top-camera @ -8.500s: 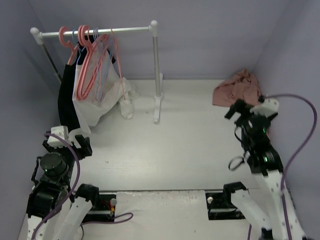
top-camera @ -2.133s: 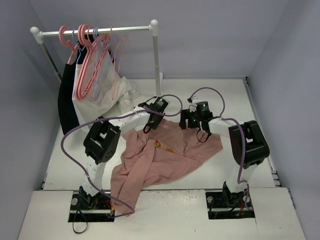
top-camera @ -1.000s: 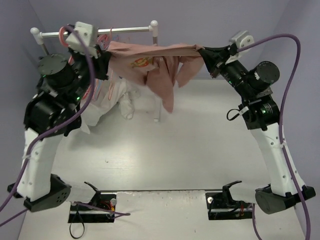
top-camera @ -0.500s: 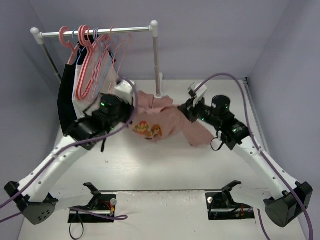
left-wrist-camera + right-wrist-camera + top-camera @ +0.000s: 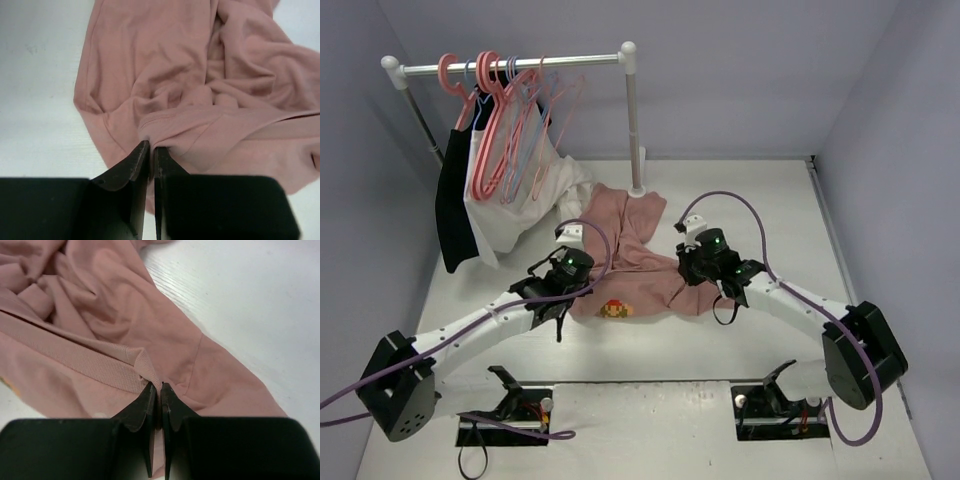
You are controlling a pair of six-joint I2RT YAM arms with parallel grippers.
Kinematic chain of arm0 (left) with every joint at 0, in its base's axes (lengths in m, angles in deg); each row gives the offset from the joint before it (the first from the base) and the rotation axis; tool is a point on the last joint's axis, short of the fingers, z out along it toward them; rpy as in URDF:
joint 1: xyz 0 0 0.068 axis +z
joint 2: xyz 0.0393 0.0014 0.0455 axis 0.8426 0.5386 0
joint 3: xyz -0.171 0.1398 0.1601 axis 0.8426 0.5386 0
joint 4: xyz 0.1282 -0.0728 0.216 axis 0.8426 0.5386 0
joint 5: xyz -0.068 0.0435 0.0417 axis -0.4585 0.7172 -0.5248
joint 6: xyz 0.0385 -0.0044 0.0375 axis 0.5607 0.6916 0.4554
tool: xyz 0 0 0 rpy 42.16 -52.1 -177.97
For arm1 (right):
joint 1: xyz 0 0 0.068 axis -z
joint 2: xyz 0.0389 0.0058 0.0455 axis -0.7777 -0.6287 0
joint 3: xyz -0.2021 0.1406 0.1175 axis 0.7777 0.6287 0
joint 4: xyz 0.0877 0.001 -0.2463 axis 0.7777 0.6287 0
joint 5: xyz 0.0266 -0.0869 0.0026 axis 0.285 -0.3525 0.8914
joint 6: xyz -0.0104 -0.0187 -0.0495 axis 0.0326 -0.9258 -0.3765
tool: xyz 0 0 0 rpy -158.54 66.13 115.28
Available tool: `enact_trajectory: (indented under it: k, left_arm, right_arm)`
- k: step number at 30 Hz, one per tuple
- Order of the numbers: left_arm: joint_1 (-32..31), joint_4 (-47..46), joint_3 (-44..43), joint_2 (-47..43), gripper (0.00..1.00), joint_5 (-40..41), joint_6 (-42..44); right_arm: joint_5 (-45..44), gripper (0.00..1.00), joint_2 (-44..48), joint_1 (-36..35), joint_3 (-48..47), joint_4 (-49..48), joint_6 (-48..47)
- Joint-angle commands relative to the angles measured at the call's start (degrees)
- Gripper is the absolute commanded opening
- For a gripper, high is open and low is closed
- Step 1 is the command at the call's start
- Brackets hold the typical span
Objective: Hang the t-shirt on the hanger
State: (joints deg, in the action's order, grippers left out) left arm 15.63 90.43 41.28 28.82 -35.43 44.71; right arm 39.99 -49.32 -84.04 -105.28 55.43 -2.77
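The salmon-pink t-shirt lies crumpled on the white table, its orange-yellow print at the near edge. My left gripper is shut on a fold of the shirt's left side; in the left wrist view the gripper pinches the cloth. My right gripper is shut on the shirt's right side; in the right wrist view the gripper pinches the end of the ribbed collar band. The thin pale-pink hanger hangs on the rail at the back left, apart from both grippers.
A white clothes rail on two posts stands at the back left, with coral-pink hangers, pale blue hangers, a black garment and a white garment. The rail's right post stands just behind the shirt. Walls enclose the table.
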Motion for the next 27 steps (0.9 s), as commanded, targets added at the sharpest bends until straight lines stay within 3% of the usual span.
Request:
enact_trajectory:
  k: [1, 4, 6, 10, 14, 20, 27]
  left_arm:
    - [1.0, -3.3, -6.3, 2.97, 0.19, 1.29, -0.75]
    - [0.91, 2.61, -13.7, 1.56, 0.46, -0.38, 3.4]
    - [0.91, 8.55, -20.62, 0.56, 0.53, 0.9, 6.24]
    - [1.0, 21.83, -37.74, 2.03, 0.54, 5.82, 13.06]
    - [2.74, 23.78, -52.71, 5.8, 0.54, 8.84, 22.99]
    - [17.17, 23.43, -66.01, 13.97, 0.54, -7.88, 28.81]
    - [23.95, 24.4, -75.08, 24.58, 0.54, -20.06, 33.89]
  right_arm:
    - [-0.82, 0.22, -2.28, 0.3, -3.43, -4.38, 3.45]
    - [1.42, 0.64, -1.38, 0.1, -4.34, -3.6, 4.42]
    - [1.95, 0.73, 0.43, 0.04, -4.79, -2.93, 4.42]
    - [1.83, 0.76, 4.8, 0.04, -6.05, -1.01, 4.42]
    - [1.51, 0.77, 9.16, -0.05, -6.32, -0.42, 4.37]
    - [2.93, 0.79, 13.89, -0.14, -5.1, 0.11, 3.49]
    - [4.19, 0.81, 15.82, -0.14, -2.73, 0.42, 3.74]
